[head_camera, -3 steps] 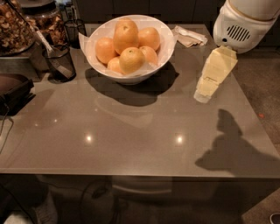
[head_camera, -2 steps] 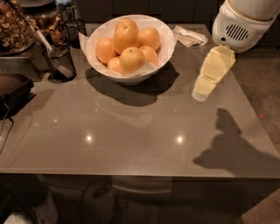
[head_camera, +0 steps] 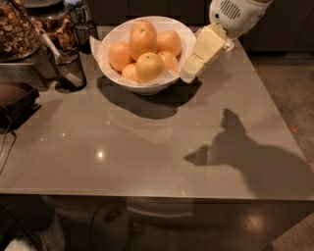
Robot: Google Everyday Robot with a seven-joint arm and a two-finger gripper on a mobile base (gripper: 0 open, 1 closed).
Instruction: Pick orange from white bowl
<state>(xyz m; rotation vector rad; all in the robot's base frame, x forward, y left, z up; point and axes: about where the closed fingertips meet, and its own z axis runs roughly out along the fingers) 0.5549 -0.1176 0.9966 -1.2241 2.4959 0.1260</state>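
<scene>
The white bowl (head_camera: 114,43) stands at the back middle of the grey table, lined with crinkled white paper and holding several fruits. The orange (head_camera: 143,37), the largest and slightly tall, sits on top of the pile at the back. A paler yellow round fruit (head_camera: 149,67) lies in front of it, with smaller oranges (head_camera: 119,55) around. My gripper (head_camera: 190,72), cream-coloured, slants down from the white arm housing (head_camera: 235,14) at the upper right. Its tip is at the bowl's right rim, right of and below the orange.
A dark mesh cup (head_camera: 68,68) with a utensil in it stands left of the bowl. Containers of nuts and snacks (head_camera: 17,34) stand at the back left. A dark object (head_camera: 14,100) lies at the left edge. The arm's shadow (head_camera: 235,147) falls on the table at right.
My gripper has moved left and farther back, from the open table right of the bowl to the bowl's right rim. The fruits have not moved.
</scene>
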